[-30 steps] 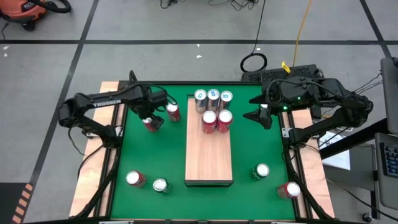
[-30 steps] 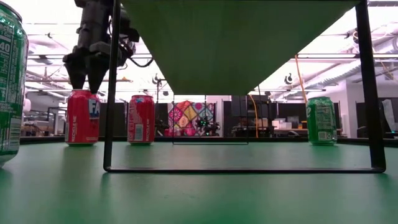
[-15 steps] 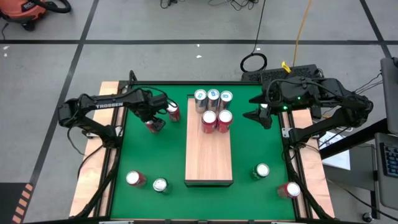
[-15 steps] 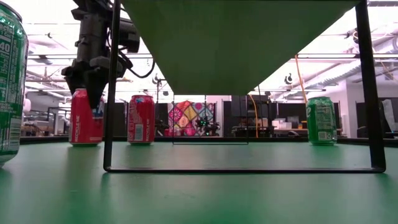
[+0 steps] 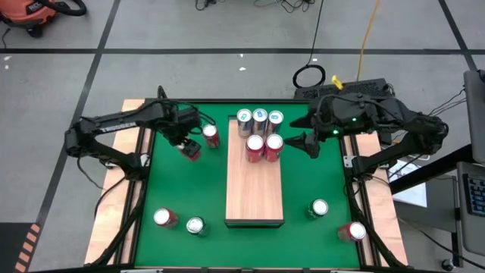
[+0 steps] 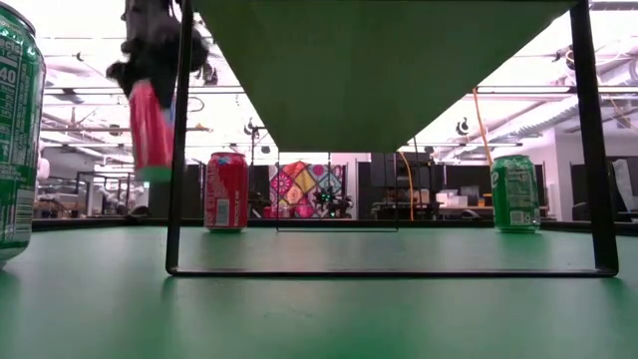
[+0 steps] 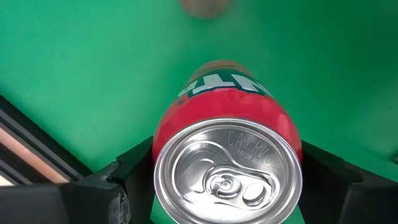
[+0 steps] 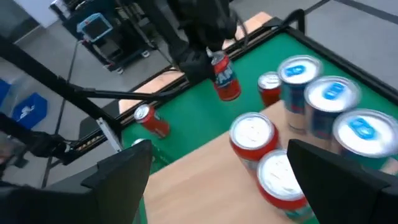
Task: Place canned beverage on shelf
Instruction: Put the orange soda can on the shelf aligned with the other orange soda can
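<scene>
My left gripper (image 5: pixel 186 144) is shut on a red can (image 5: pixel 189 150) over the table's far left part. The can shows lifted in the low view (image 6: pixel 150 125) and fills the left wrist view (image 7: pixel 227 158). The pale wooden shelf (image 5: pixel 255 193) runs down the table's middle. Two red cans (image 5: pixel 264 145) stand on its far part, with three silver-and-blue cans (image 5: pixel 260 118) behind them. My right gripper (image 5: pixel 301 142) is open and empty, just right of the shelf's far end, and in its wrist view (image 8: pixel 230 186) it faces those cans. My left gripper pinches the red can's upper side wall (image 7: pixel 163 134) between its two fingers (image 7: pixel 127 171), one on each side just below the top rim. The fingers come from above, pointing down. The can hangs clear of the table, a little tilted, with its base (image 6: pixel 153 175) in the air.
Another red can (image 5: pixel 211 136) stands on the table close to the held one. A red can (image 5: pixel 163 218) and a green can (image 5: pixel 195 225) stand near left. A green can (image 5: pixel 319 208) and a red can (image 5: pixel 355 231) stand near right. Black legs (image 6: pixel 177 150) carry the shelf.
My left gripper has come down over the red can, taken hold and lifted it clear of the table; the can now hangs a little tilted. My right gripper has moved toward the table's left, closer to the shelf's far end.
</scene>
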